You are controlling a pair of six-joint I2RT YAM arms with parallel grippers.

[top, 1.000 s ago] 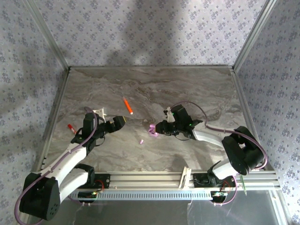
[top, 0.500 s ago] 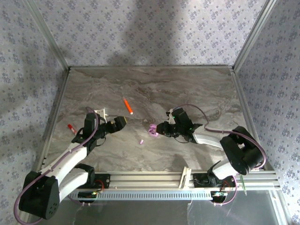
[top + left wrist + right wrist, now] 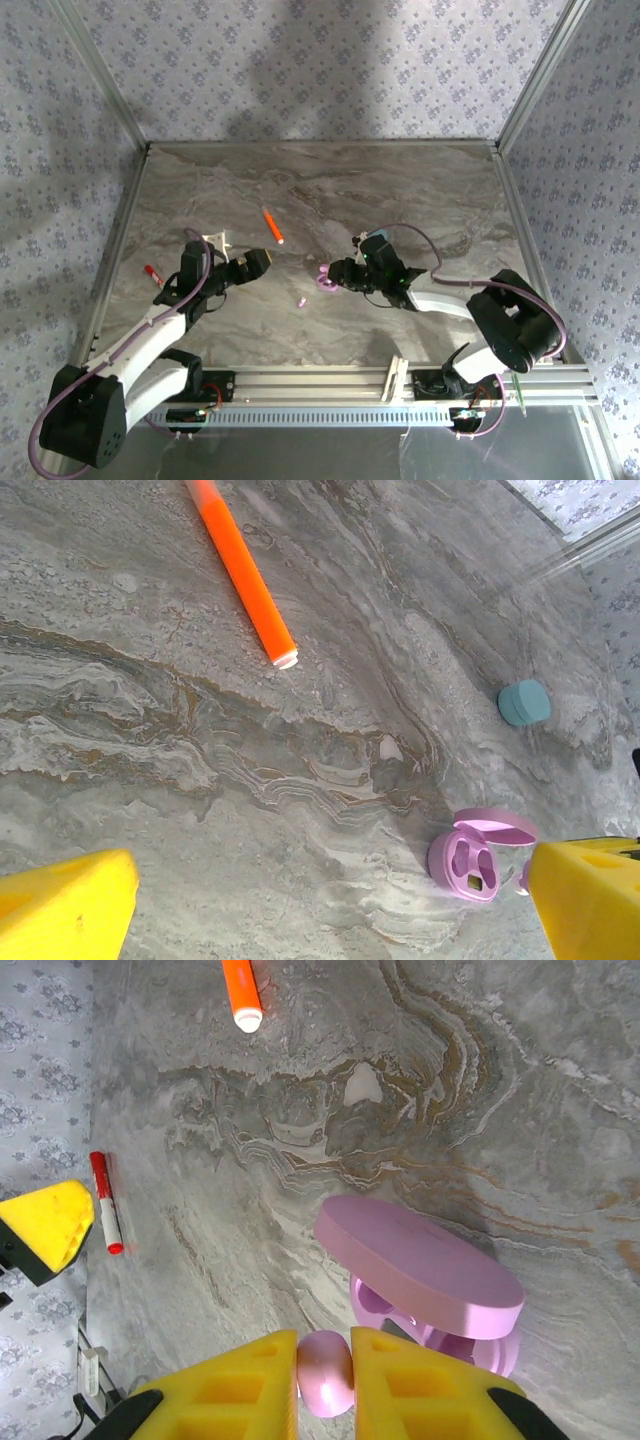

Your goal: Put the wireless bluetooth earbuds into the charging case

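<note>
The pink charging case (image 3: 470, 1345) stands open on the marble table, its lid (image 3: 420, 1265) raised. My right gripper (image 3: 325, 1375) is shut on a pink earbud (image 3: 325, 1370), which hangs just right of the case's open base, close to it. In the top view the right gripper (image 3: 340, 276) sits right against the case (image 3: 324, 278). A second pink earbud (image 3: 302, 301) lies loose on the table in front of the case. My left gripper (image 3: 258, 262) stands wide open to the left, nothing between its fingers (image 3: 60, 905); its camera sees the case (image 3: 470, 858) with both sockets bare.
An orange stick (image 3: 272, 225) lies behind the grippers. A red marker (image 3: 152, 273) rests near the left edge. A closed cyan case (image 3: 524, 701) sits beyond the pink one. Metal frame rails border the table.
My right arm has shifted slightly at the case, still holding the pink earbud. The left arm and the loose earbud have not moved.
</note>
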